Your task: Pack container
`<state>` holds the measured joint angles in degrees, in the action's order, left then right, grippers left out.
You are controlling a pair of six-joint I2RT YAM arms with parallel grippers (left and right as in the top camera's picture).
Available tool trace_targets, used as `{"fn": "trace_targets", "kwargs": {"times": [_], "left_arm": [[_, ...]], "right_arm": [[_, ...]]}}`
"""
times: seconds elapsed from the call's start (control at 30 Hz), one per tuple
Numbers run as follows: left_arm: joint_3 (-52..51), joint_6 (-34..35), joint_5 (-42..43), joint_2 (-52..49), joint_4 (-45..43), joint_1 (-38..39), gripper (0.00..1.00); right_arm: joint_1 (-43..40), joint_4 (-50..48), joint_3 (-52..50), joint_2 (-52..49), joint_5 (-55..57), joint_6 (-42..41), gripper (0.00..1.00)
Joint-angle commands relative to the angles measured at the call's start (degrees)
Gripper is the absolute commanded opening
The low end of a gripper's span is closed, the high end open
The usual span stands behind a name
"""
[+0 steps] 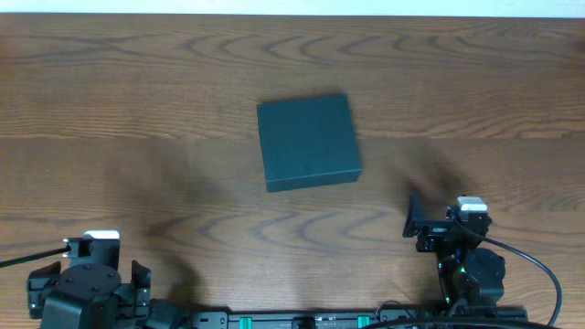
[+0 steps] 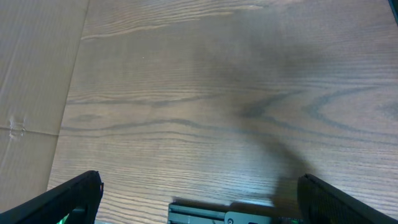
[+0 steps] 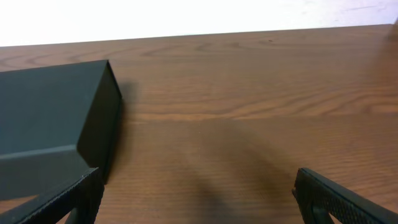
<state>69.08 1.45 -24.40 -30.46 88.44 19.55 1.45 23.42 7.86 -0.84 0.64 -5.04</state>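
Closed dark teal container (image 1: 307, 142) on wooden tabletop (image 1: 137, 110), left hand (image 2: 200, 194) well apart from it, fingers spread, right hand (image 3: 198, 193) near it, fingers spread

Container (image 1: 307, 142): dark teal-black square box, matte, plain. Lid shut. Flat on wood table (image 1: 137, 110), near centre, turned slightly askew. Apart from both arms.

dark teal container (image 1: 307, 142); brown wood-grain table (image 1: 137, 110); black grippers
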Motion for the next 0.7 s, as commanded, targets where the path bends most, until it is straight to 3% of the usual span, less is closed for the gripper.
{"fn": "trace_targets", "kwargs": {"times": [0.0,0.67], "left_arm": [[0.0,0.1,-0.5,0.2,0.0,-0.2,0.98],[0.0,0.1,-0.5,0.2,0.0,-0.2,0.98]], "right_arm": [[-0.4,0.1,-0.4,0.5,-1.8,-0.8,0.99],[-0.3,0.1,-1.0,0.5,-1.8,-0.7,0.99]]}}
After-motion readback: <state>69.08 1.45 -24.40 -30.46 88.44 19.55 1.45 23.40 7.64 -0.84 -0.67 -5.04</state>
